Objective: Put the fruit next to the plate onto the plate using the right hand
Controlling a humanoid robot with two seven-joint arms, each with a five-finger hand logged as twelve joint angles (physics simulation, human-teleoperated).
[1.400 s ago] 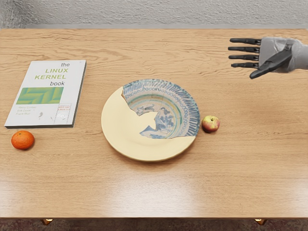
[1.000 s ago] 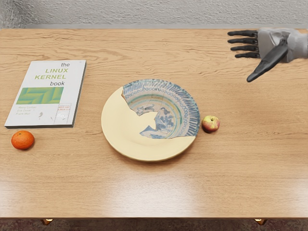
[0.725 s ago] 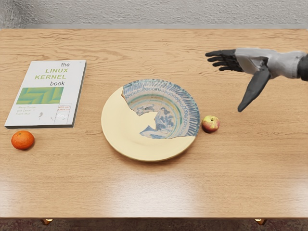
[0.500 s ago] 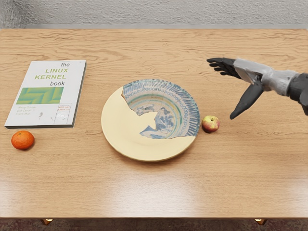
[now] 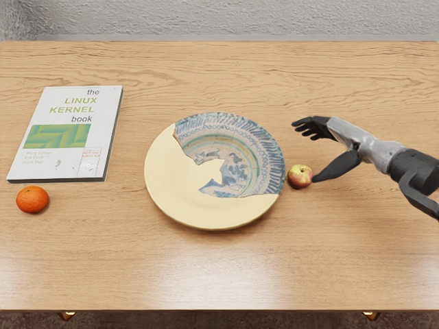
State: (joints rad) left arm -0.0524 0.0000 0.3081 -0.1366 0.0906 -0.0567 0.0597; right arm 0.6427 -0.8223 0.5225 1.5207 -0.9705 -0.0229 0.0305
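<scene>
right hand (image 5: pixel 341 142): open and holding nothing. Fingers (image 5: pixel 307 127) are spread and the thumb (image 5: pixel 332 168) is stretched out low. Its tip is at the apple or just short of it, and I can't tell if it touches.
apple (image 5: pixel 299 176): on the table (image 5: pixel 357 260), just off the thumb tip and nearer you than the fingers. It is not on the plate.
plate (image 5: pixel 171 188): beyond the apple from the hand. Its near rim is just beside the apple, maybe touching.
step: pre-grasp on the apple, by my read.
how: bring the fingers down over the far side of the apple so it sits between them and the thumb, then close. Don't lead with the thumb alone, or you'd shove the apple into the rim.
grip: it's round and will likely roll, so wrap it, don't pinch.
lift: clear the rim before crossing, then set it down toward the plate's middle.
risk: the apple could roll along the rim, or the fingers could clip the plate.
ignore: the orange (image 5: pixel 32 199) and book (image 5: pixel 67 132), well past the plate from the hand. The orange isn't your fruit.
</scene>
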